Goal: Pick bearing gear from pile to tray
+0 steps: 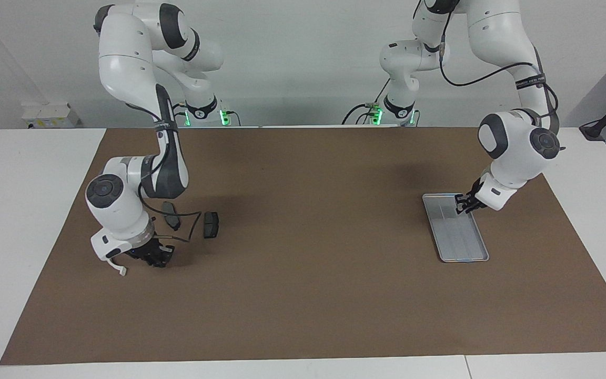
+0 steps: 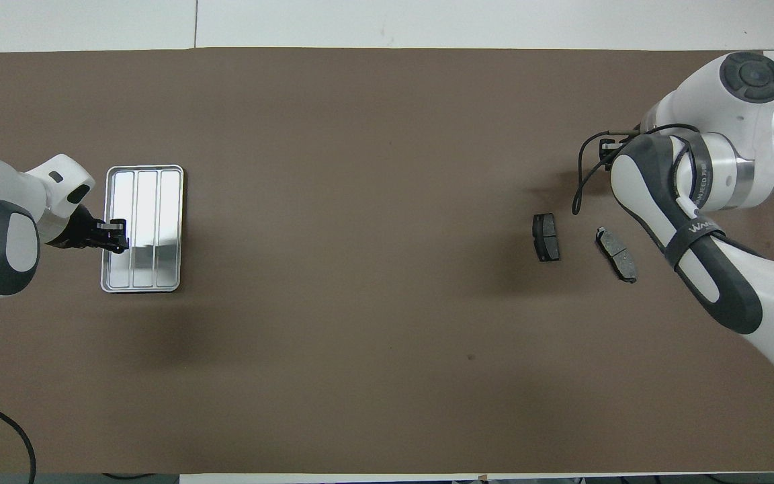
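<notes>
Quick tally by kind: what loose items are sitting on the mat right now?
Dark grey brake-pad plates: 2
Silver tray: 1
Total: 3 in plain view; anything under the right claw is hidden.

Two high opposed views, shared table [image 1: 303,316]

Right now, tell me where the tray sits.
The tray lies flat on the brown mat toward the left arm's end of the table, with the left gripper over the middle of its left long side.
</notes>
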Available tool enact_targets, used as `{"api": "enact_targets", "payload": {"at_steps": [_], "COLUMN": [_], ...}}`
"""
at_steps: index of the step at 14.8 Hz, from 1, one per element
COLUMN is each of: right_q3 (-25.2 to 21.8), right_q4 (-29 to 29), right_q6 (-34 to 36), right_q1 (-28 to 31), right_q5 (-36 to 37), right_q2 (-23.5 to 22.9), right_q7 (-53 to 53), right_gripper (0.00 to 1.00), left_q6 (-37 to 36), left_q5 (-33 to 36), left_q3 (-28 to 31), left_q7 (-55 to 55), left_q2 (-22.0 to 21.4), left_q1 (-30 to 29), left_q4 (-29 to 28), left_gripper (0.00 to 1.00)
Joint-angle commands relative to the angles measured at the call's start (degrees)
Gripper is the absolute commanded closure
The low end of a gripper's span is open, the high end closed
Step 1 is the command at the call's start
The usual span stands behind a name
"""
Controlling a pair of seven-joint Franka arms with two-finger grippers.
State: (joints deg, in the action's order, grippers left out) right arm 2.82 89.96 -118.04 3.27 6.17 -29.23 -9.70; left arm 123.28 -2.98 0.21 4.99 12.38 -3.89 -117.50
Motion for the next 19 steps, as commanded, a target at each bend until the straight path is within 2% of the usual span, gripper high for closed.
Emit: {"api": "enact_targets", "payload": {"at_steps": [1, 5, 7, 9, 13, 16, 17, 18, 19], "right_q3": [0.95, 0.96, 0.96, 0.96, 0.96, 1.13, 1.13, 1.13, 1.13], "right_q4": [-1.63, -5.40, -7.94, -10.93, -11.39, -9.64, -8.93, -8.31, -7.44], "right_q6": [6.75, 18.51, 23.71, 27.49, 24.71, 19.18, 16.64, 14.09, 11.19], "right_q1": [-0.37, -6.24, -10.63, -15.72, -25.48, -31.99, -33.75, -35.07, -36.48], "right_q5": [1.56, 0.52, -0.36, -3.17, -7.57, -7.58, -7.40, -7.14, -6.61], "right_q2": [3.99, 9.71, 11.82, 11.92, 12.18, 10.52, 9.30, 7.98, 6.66], "right_q7": [-0.49, -1.72, -8.27, -16.97, -42.18, -54.86, -58.38, -61.28, -64.27], "right_gripper": [1.00, 1.00, 1.00, 1.00, 1.00, 1.00, 1.00, 1.00, 1.00], "left_q6": [2.13, 2.31, 2.75, 5.02, 6.35, 6.53, 6.53, 6.62, 6.71], "left_q5": [-0.62, -0.62, -0.62, -0.62, -0.62, -0.62, -0.62, -0.62, -0.62], "left_q3": [-0.47, -0.65, -0.56, -0.56, -0.56, -0.56, -0.56, -0.56, -0.56], "left_q7": [0.20, -3.22, -3.50, -3.50, -3.59, -4.37, -4.38, -4.38, -4.38], "left_q2": [-3.06, -3.15, -3.33, -3.94, -4.47, -4.56, -4.56, -4.56, -4.56], "left_q1": [-0.33, 0.99, 1.87, 1.96, 1.96, 2.31, 2.40, 2.40, 2.40], "left_q4": [-4.22, -4.67, -5.45, -7.65, -9.24, -9.59, -9.68, -9.68, -9.68], "left_gripper": [0.95, 0.95, 0.95, 0.95, 0.94, 0.89, 0.73, 0.39, 0.15]}}
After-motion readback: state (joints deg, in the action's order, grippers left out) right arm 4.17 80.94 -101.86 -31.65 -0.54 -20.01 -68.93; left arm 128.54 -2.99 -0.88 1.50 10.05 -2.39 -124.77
